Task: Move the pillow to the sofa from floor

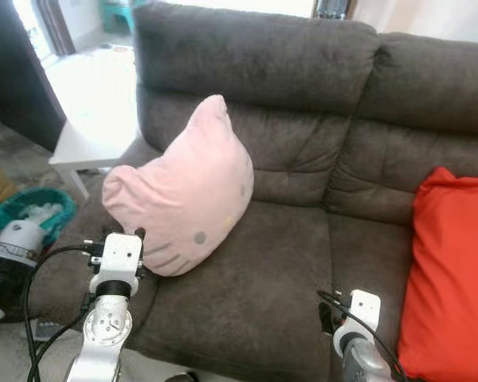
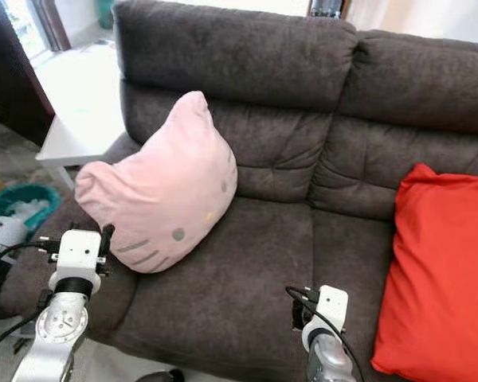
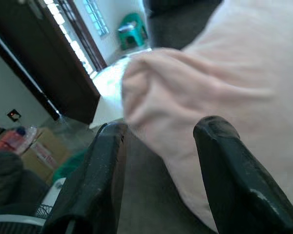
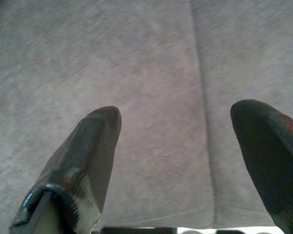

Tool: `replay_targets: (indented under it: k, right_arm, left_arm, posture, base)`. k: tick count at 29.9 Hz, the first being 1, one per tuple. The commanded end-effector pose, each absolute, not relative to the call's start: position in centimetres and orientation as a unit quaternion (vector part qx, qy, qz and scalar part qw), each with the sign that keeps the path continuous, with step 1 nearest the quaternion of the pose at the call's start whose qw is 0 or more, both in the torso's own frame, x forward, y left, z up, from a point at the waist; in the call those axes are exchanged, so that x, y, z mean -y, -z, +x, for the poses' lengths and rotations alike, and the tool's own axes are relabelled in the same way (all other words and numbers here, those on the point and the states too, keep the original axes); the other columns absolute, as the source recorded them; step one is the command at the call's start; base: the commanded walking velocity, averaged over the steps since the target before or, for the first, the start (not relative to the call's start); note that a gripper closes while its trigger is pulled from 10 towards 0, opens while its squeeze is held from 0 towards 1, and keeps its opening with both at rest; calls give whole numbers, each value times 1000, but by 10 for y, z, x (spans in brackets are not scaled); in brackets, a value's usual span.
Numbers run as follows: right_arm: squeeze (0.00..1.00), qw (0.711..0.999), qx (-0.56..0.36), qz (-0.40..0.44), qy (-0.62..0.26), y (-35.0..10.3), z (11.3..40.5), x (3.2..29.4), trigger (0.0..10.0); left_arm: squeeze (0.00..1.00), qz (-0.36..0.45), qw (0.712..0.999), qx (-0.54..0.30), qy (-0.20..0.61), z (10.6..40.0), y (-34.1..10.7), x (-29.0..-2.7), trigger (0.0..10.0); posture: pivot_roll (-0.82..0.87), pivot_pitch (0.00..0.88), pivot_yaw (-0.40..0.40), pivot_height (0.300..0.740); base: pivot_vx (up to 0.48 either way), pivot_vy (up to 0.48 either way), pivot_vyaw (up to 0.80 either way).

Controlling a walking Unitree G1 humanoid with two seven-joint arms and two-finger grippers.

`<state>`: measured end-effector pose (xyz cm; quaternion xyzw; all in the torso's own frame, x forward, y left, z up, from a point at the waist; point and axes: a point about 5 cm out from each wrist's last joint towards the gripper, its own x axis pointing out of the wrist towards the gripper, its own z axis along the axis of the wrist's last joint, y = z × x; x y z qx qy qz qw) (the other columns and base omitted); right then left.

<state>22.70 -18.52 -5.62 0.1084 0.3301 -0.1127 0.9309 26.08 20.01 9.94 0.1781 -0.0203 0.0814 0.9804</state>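
- Lower left of the head view: the left gripper [image 3: 158, 161] has its two black fingers spread apart, holding nothing, just short of the pillow's lower edge.
- Lower right: the right gripper [image 4: 185, 146] hovers wide open and empty over the seat.
- Centre left: the pink, cat-face-shaped plush pillow [image 1: 183, 191] leans on the dark grey fabric sofa [image 1: 303, 119]; no readable writing.
- Right edge: a red cushion [image 1: 450, 278] leans upright.

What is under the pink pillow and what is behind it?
The pink pillow rests on the sofa seat by the armrest and leans on the backrest behind it. The seat area beneath is covered. The open left gripper is at its lower edge.
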Motion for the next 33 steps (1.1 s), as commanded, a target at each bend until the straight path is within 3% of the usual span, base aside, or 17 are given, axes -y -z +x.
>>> replay_targets:
  k: [1, 25, 33]
  right_arm:
    - [0, 926, -342, 111, 115, 59, 223, 183, 10000]
    - [0, 923, -357, 93, 111, 61, 222, 186, 10000]
    - [0, 923, -358, 92, 111, 60, 223, 186, 10000]
  left_arm:
    - [0, 171, 982, 22, -77, 263, -101, -201, 10000]
    - [0, 140, 987, -7, -81, 261, -84, -199, 10000]
    - [0, 135, 987, -9, -81, 262, -83, -198, 10000]
  posture:
    - [244, 3, -24, 740]
    - [225, 13, -46, 740]
    - [218, 36, -48, 740]
  base:
    - [0, 0, 0]
    - [0, 0, 0]
    - [-277, 0, 0]
